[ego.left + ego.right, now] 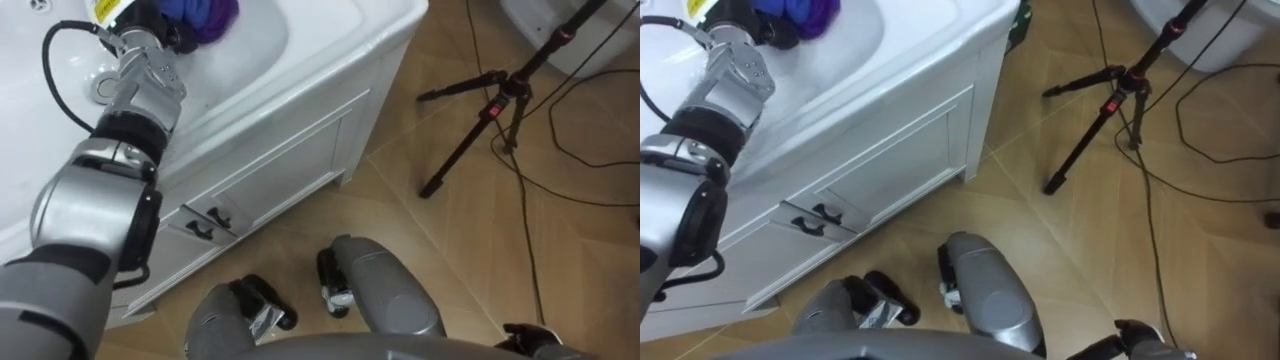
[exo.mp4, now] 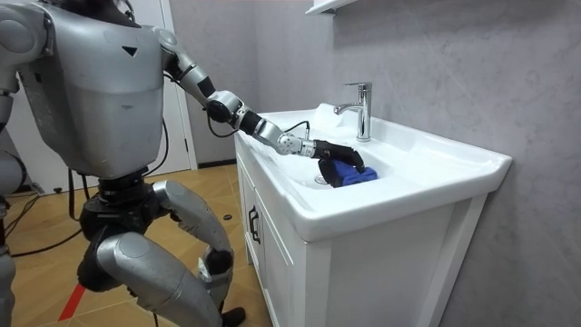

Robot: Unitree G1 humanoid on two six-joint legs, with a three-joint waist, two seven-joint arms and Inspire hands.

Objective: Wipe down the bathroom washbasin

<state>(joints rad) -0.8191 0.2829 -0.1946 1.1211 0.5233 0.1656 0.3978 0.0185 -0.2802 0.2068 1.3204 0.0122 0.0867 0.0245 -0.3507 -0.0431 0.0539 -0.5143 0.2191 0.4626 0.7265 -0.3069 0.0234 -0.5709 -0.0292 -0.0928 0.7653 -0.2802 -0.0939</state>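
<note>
Blue cloth (image 2: 352, 173) lies inside the white basin (image 2: 404, 147), with the left hand (image 2: 334, 151) curled over it. The room view alone adds the faucet (image 2: 361, 107). The eye views add the cabinet (image 1: 300, 165), a tripod (image 1: 497, 103) on the floor, and the right hand (image 1: 525, 338) at the lower edge.

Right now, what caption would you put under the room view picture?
Robot's left hand holds a crumpled blue cloth inside the white basin, below the chrome tap.
</note>
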